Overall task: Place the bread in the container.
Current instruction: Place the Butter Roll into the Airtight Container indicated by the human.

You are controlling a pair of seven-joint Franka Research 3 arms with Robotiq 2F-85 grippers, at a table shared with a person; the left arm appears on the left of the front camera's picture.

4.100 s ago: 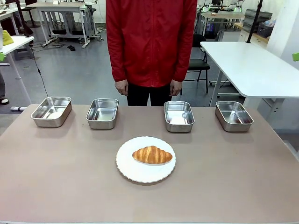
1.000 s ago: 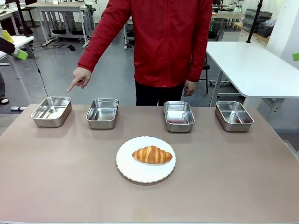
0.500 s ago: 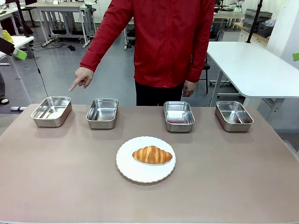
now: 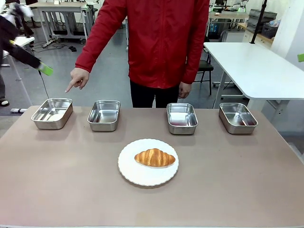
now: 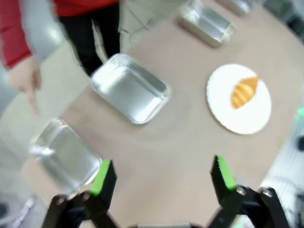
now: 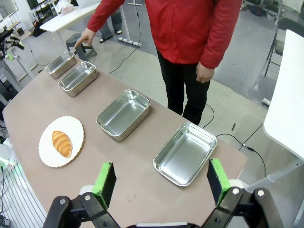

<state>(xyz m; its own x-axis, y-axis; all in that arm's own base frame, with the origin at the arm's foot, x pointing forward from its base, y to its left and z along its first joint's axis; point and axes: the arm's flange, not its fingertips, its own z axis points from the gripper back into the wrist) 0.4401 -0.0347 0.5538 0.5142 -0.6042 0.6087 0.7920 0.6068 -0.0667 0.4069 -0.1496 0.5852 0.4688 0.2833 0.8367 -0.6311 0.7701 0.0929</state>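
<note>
- Since half a second ago, my left gripper [image 4: 46,69] has swung farther in towards the table's far left corner and is still high in the air. The person's hand [image 4: 77,79] has shifted a little to the left, forefinger pointing down.
- Through its wrist camera, the left gripper shows its fingers spread wide with nothing between them, well above the table [image 4: 71,190].
- My right gripper [image 6: 160,176] also has its fingers spread wide and empty. It hangs high above the table's right end.
- The bread [image 4: 154,157] lies in the middle of a white plate [image 4: 142,179]. The plate sits at the table's centre, nearer my edge than the trays are.
- The container [image 4: 52,113] is the steel tray at the far left corner, below the pointing finger, and it looks empty.
- Three more trays stand along the far edge. The second tray [image 4: 104,114] is just beside the container, the third tray [image 4: 182,118] is right of centre, and the fourth tray [image 4: 237,117] is near the far right corner.
- For open room I see bare tabletop all round the plate and a broad strip between the plate and the tray row. A wider gap separates the second tray from the third tray.
- The person stands at the far edge, behind that gap.
</note>
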